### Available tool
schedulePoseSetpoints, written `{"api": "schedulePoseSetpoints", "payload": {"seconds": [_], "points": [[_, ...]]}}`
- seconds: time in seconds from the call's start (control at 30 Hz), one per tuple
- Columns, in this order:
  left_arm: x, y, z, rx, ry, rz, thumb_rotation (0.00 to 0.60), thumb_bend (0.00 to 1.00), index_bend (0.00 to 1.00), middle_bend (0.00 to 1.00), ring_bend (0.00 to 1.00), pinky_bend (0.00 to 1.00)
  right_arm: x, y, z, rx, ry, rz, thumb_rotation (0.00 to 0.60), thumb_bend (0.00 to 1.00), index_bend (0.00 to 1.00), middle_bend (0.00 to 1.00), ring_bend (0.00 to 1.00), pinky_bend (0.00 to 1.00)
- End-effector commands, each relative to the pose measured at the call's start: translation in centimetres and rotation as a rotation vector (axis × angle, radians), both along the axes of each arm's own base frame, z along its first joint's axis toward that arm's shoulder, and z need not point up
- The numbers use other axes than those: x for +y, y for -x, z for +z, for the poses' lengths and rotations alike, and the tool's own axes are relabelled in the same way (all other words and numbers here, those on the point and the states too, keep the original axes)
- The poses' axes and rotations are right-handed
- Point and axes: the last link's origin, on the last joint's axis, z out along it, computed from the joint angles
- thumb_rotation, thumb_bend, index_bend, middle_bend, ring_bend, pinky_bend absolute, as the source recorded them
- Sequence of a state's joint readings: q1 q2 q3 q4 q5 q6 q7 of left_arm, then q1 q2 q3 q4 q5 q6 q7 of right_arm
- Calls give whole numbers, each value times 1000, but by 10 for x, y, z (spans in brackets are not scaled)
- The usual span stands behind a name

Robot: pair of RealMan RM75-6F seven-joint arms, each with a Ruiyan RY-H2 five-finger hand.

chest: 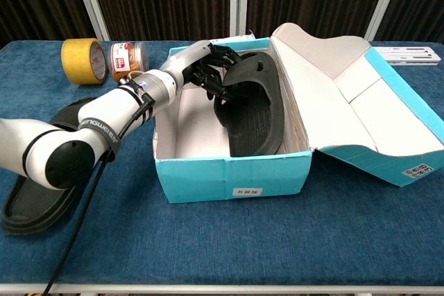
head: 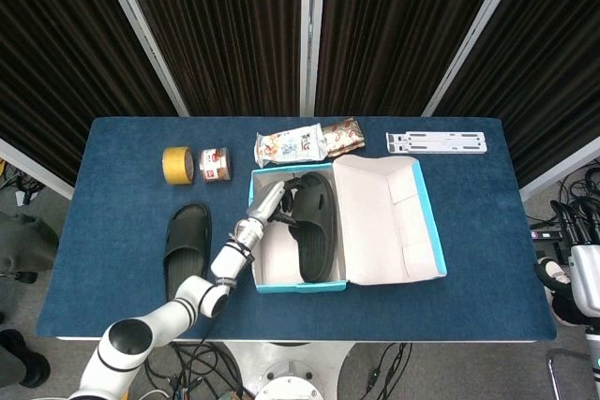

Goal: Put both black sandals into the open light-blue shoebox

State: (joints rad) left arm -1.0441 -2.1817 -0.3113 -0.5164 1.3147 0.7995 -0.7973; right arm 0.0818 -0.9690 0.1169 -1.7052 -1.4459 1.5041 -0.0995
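Observation:
The open light-blue shoebox (head: 301,285) (chest: 232,175) stands mid-table with its lid folded out to the right. One black sandal (head: 314,228) (chest: 253,112) lies inside it along the right wall, low in the box. My left hand (head: 270,201) (chest: 205,64) reaches over the box's left rim and grips this sandal at its strap. The second black sandal (head: 187,240) (chest: 41,192) lies flat on the table left of the box. My right hand (head: 579,280) hangs off the table's right edge; its fingers are too unclear to read.
A yellow tape roll (head: 177,165) (chest: 82,60) and a small jar (head: 216,164) (chest: 126,59) sit behind the loose sandal. Snack packets (head: 305,142) lie behind the box. A white bracket (head: 438,142) lies at the back right.

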Motion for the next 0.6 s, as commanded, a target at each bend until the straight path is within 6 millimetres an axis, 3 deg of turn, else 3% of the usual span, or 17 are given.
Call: {"api": "schedulePoseSetpoints", "payload": {"seconds": [0.03,0.13,0.27,0.37,0.6], "points": [[0,-1,-1,17,-3,5,600,2,459,436,595,632,0,0,0,-1,0,-1,600,80,6,129,15,96],[-2,-3,-1,38,-9,-11,600,2,347,359,496,596,0,0,0,-2,-2,0,600,81,7,129,16,96],[-4,-5,2,66,-48,-40,600,3,164,138,144,483,0,0,1,-4,-4,6,600,88,6,129,16,96],[-4,-9,10,96,-114,-78,600,3,140,61,50,403,1,1,1,-5,-2,8,600,91,6,129,16,95],[-8,-13,34,213,-207,-170,600,3,113,11,1,307,2,3,2,-15,1,13,600,106,6,129,16,96]]}}
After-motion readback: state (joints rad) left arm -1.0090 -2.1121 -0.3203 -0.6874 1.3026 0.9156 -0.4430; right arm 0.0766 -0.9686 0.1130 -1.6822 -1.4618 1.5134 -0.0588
